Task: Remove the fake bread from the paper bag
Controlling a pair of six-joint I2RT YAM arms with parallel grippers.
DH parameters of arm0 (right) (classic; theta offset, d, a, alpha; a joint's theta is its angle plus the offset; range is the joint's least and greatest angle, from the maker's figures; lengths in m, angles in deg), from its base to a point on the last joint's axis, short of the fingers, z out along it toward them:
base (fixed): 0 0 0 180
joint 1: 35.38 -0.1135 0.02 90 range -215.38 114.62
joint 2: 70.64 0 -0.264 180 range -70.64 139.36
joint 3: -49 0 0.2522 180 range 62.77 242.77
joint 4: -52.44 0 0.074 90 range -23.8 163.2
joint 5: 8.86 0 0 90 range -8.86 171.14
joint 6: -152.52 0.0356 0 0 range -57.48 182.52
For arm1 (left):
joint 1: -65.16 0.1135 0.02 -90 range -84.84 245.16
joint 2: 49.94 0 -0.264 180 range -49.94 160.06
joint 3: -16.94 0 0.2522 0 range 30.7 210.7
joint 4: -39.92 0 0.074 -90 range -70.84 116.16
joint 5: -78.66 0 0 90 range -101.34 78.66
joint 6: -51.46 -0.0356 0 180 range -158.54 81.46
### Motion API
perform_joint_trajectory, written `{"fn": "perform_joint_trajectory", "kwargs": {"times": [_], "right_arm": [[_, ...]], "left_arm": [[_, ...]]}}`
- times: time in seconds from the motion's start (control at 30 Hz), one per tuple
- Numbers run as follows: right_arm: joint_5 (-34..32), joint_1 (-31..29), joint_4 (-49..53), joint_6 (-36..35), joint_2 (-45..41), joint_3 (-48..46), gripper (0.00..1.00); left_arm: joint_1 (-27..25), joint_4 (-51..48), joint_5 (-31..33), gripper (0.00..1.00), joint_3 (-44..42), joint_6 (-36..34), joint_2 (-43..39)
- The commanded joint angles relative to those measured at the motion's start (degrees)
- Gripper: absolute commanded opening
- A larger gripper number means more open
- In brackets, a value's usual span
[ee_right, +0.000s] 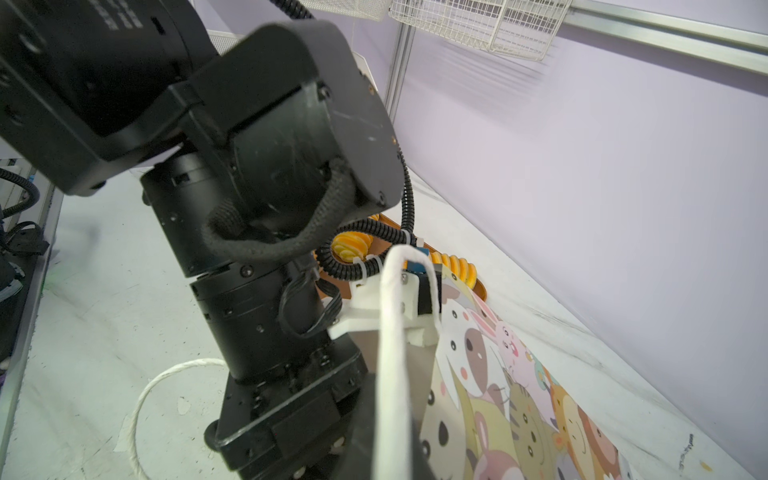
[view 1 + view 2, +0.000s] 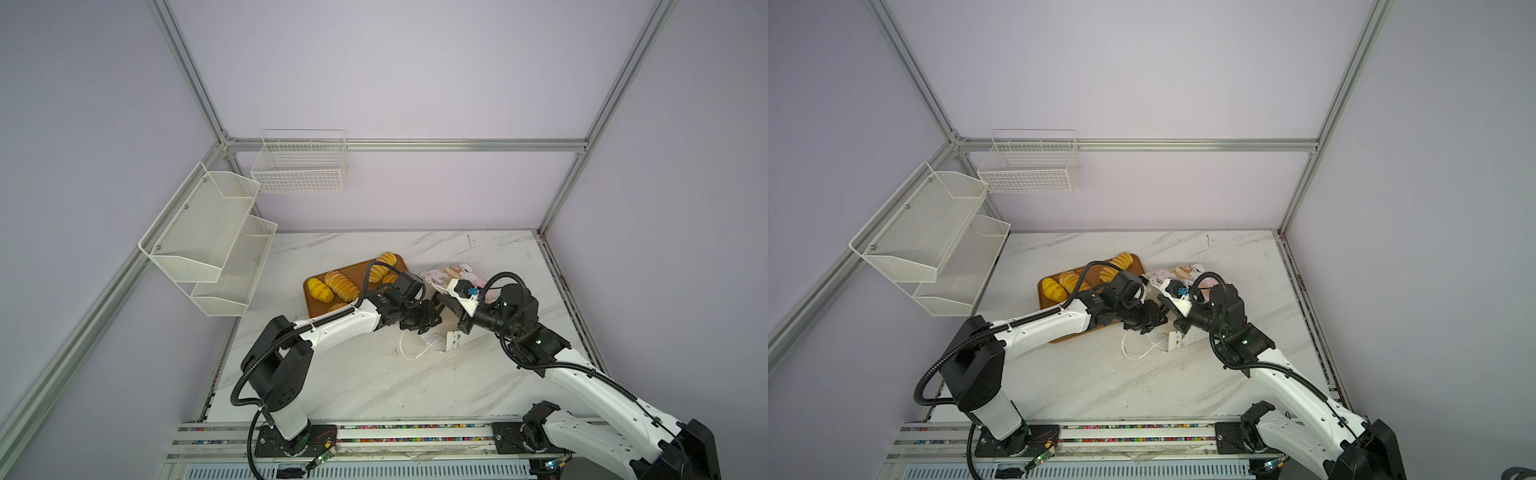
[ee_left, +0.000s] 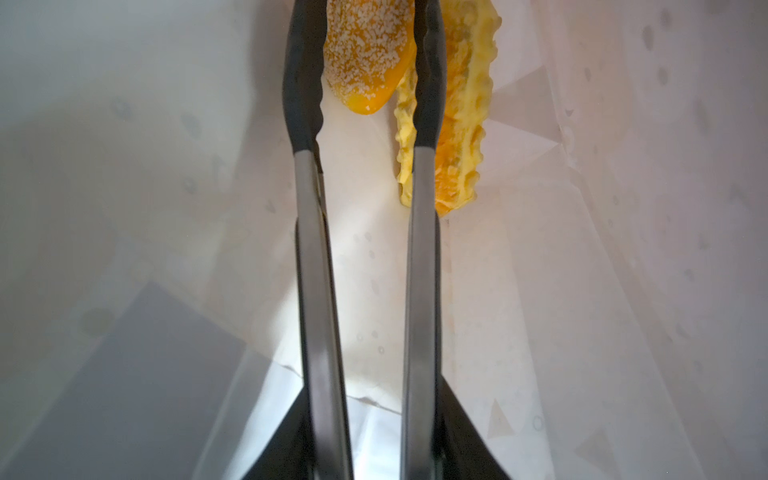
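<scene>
Though several loaves (image 2: 340, 286) sit on the brown tray (image 2: 314, 311) beside the paper bag (image 2: 453, 272), two lie inside it, the left tool (image 3: 376, 440) gripping tongs (image 3: 309, 249) that straddle the speckled bun (image 3: 365, 54), the right tool (image 2: 444, 302) clamped shut.

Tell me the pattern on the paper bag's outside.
Cartoon animal faces on the paper bag, clearest in the right wrist view.

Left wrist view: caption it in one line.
Tongs inside the paper bag straddle a speckled bun beside a ridged loaf.

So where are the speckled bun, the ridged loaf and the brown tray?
speckled bun (image 3: 365, 54), left wrist view, its speckled top
ridged loaf (image 3: 465, 104), left wrist view, its orange middle
brown tray (image 2: 356, 268), a top view, bare patch between loaves
</scene>
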Motion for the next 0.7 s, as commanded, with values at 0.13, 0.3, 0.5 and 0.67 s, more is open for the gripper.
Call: {"fn": "perform_joint_trajectory", "kwargs": {"times": [0.13,0.3,0.5,0.67], "right_arm": [[0.72,-0.01,-1.37,-1.62,0.64,1.67,0.00],[0.40,-0.01,-2.35,-1.16,1.06,1.93,0.00],[-0.60,-0.01,-4.12,-0.28,1.21,1.50,0.00],[-0.18,-0.01,-5.08,0.25,1.20,1.22,0.00]], "left_arm": [[-1.01,3.84,-1.24,0.38,3.29,1.99,-0.56],[-1.47,3.80,-0.38,0.39,2.84,3.02,0.14],[-1.96,3.89,0.53,0.39,2.00,4.01,0.07],[-2.18,4.40,0.16,0.39,1.99,4.54,0.80]]}}
